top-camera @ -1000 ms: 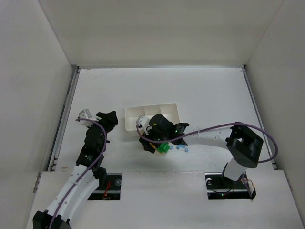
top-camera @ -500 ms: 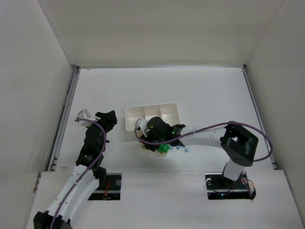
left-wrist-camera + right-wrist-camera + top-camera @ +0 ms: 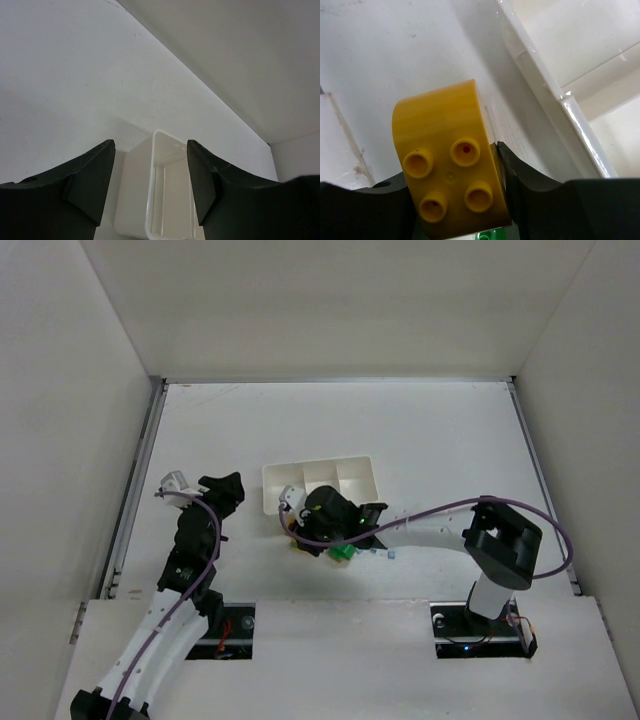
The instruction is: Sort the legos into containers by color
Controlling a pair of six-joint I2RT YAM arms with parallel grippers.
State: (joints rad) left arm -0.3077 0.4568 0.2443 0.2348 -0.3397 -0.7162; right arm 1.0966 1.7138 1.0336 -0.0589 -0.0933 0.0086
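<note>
My right gripper (image 3: pixel 297 523) is shut on a yellow-orange lego (image 3: pixel 447 160), a four-stud brick with one rounded side, held just in front of the white tray (image 3: pixel 270 495). In the right wrist view the tray's wall and a divider (image 3: pixel 555 90) lie to the upper right. A green lego (image 3: pixel 343 552) and tiny light-blue legos (image 3: pixel 390 554) lie on the table under the right arm. My left gripper (image 3: pixel 228 487) is open and empty, left of the tray. Its view shows the tray's end (image 3: pixel 160 190) between the fingers (image 3: pixel 90 175).
White enclosure walls stand on three sides, with metal rails (image 3: pixel 140 480) along the table's left and right edges. The right arm's purple cable (image 3: pixel 470 505) arches over the table.
My right gripper has closed on the yellow-orange lego. The left arm has barely moved.
</note>
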